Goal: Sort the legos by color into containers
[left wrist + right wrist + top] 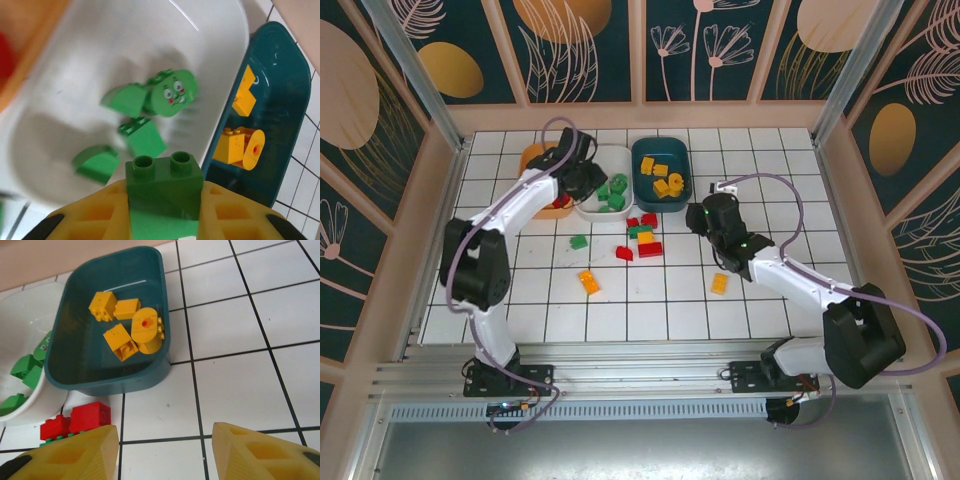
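Note:
My left gripper (164, 202) is shut on a dark green lego (165, 175) and hangs over the white container (210, 55). Several green legos lie in it, one with a smiling face (173, 93). From above, the left gripper (583, 182) sits over the white container (592, 208), between the orange container (532, 157) and the teal container (643, 172). The teal container (75, 360) holds several yellow legos (120, 340). My right gripper (165, 440) is open over bare tiles just in front of it, with red legos (80, 419) by its left finger.
Loose legos lie mid-table: a green one (579, 241), a red one (624, 253), a red, green and yellow cluster (645, 237), and two orange ones (588, 282) (719, 283). Wooden walls ring the tiled table. The right gripper (705, 216) stands right of the cluster.

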